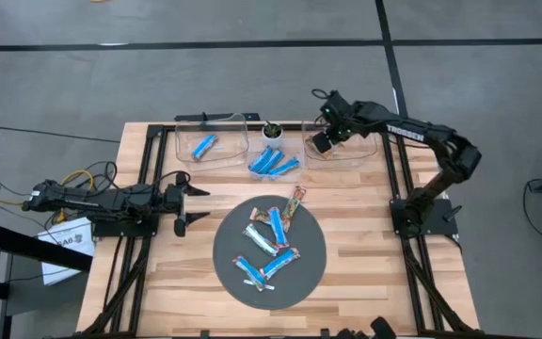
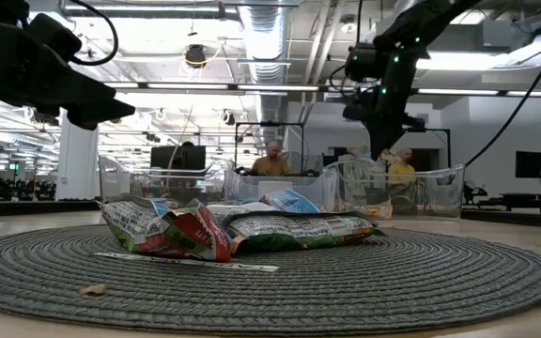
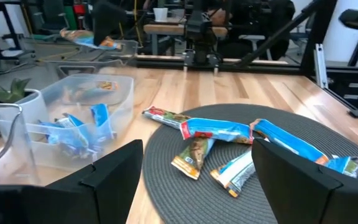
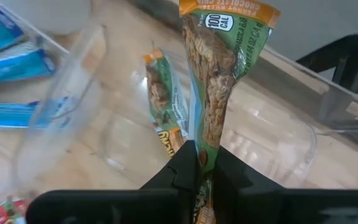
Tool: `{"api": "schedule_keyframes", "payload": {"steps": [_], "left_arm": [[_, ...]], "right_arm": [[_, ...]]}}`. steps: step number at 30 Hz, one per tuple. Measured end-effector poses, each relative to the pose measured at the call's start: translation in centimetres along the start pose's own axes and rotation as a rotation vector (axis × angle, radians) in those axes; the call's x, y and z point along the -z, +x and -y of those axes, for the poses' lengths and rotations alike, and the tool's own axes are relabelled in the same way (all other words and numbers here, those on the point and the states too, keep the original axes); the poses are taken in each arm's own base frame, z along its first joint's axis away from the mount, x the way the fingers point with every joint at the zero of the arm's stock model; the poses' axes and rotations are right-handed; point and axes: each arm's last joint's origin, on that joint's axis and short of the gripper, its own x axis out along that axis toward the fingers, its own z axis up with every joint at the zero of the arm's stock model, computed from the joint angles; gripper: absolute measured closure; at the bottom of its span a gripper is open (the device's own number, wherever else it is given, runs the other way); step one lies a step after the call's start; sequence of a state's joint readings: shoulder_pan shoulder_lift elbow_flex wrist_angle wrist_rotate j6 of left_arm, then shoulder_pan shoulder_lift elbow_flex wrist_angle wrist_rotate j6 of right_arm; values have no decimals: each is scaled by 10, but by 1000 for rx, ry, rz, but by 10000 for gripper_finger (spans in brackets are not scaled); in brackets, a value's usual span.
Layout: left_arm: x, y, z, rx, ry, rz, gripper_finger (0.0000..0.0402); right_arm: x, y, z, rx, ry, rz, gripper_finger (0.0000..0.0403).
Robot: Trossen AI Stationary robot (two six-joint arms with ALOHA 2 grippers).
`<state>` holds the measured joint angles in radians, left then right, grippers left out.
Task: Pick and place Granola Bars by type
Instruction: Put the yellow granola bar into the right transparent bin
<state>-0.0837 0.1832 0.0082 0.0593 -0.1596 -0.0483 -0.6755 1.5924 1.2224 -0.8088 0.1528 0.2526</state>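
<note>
Several granola bars point(image 1: 269, 247), blue, blue-and-white and green-and-red, lie flat on a round grey mat point(image 1: 229, 231). Three clear bins stand along the far edge. The left bin point(image 1: 183, 149) holds one blue bar point(image 1: 203, 146). In the middle bin point(image 1: 252, 151) lie several blue bars point(image 1: 273, 164). My right gripper point(image 4: 197, 158) hangs above the right bin point(image 1: 370, 151), shut on a green-and-orange bar point(image 4: 219, 68). Another such bar point(image 4: 163, 106) lies on that bin's floor. My left gripper point(image 1: 199, 206) waits open at the table's left, level, pointing at the mat. My right gripper pinches the green-and-orange bar near its middle between its two fingers. The fingers slant steeply down from above and cross the bar. The bar lies about level across their tips, clear of the bin's floor, its ends sticking out sideways.
A small potted plant point(image 1: 272, 130) stands behind the middle bin at the far edge. The right bin's clear walls point(image 4: 328, 106) stand below the held bar. Bare wood lies near of the bins and right of the mat point(image 1: 365, 245).
</note>
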Motion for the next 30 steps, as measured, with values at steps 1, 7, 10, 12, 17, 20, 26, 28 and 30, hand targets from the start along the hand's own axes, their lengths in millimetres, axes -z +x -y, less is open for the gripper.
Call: {"api": "schedule_keyframes", "payload": {"steps": [1, 7, 10, 12, 17, 20, 26, 28, 30], "left_arm": [[0, 0, 0, 4, 0, 0, 107], [0, 0, 0, 6, 1, -2, 107], [0, 0, 0, 6, 1, -2, 107], [0, 0, 0, 7, 1, -2, 107], [0, 0, 0, 6, 1, -2, 107], [0, 0, 0, 6, 1, -2, 107], [0, 0, 0, 6, 1, -2, 107], [0, 0, 0, 6, 1, -2, 107], [0, 0, 0, 6, 1, -2, 107]], "right_arm": [[-1, 4, 1, 5, 2, -12, 383], [-1, 24, 5, 28, -18, -73, 388], [0, 32, 4, 29, -42, -103, 392], [1, 36, 3, 22, -66, -127, 391], [5, 48, 2, 21, -98, -200, 379], [6, 52, 1, 24, -108, -211, 372], [5, 52, 1, 24, -125, -202, 363], [5, 52, 1, 23, -125, -200, 357], [5, 52, 1, 23, -125, -200, 350]]}}
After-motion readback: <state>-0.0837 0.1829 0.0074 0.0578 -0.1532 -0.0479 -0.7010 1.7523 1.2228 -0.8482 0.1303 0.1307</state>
